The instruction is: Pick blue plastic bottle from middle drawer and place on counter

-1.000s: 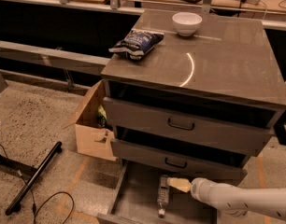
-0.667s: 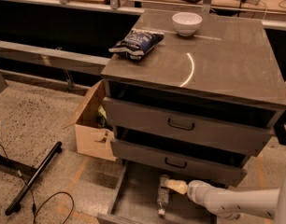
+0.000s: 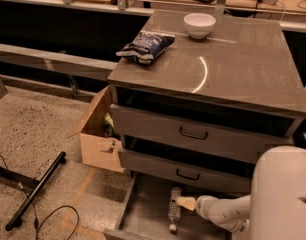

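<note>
We are only at the start: the blue plastic bottle (image 3: 173, 209) lies flat in the open middle drawer (image 3: 148, 216), the claw (image 3: 186, 202) is just beside it, its jaws are open, and the lift up to the tabletop (image 3: 243, 69) is not yet done.

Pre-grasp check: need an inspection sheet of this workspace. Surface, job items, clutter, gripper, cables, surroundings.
Surface: counter, glossy, with a glare streak.
Job's things: blue plastic bottle lying on its side in the open middle drawer.
Clutter: snack bag and white bowl on the counter.
Gripper: gripper low in the drawer, beside the bottle.
Cables: black cable on the floor.
Surroundings: cardboard box beside the cabinet; black bar on the floor.
</note>
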Motion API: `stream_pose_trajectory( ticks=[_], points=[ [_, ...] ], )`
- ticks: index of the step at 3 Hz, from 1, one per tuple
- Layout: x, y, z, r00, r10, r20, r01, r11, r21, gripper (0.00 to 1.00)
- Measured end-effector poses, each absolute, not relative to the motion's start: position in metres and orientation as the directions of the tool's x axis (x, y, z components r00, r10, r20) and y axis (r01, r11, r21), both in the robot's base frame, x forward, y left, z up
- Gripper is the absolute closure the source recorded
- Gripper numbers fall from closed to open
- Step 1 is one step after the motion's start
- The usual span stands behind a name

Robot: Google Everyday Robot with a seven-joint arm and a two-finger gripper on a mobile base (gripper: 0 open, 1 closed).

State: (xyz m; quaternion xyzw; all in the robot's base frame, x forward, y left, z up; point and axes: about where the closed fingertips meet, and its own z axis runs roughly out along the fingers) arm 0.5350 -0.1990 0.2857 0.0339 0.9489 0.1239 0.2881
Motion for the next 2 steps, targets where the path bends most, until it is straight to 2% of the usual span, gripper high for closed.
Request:
stream_pose_trajectory(
  ticks=[1,2],
  points=[
    [0.532,-0.200,0.261,-0.855,0.121,-0.505,0.002,0.973,0.229,0.00],
    [0.529,-0.193,0.244,-0.863,0.123,-0.491,-0.009,0.966,0.258,0.00]
  ],
)
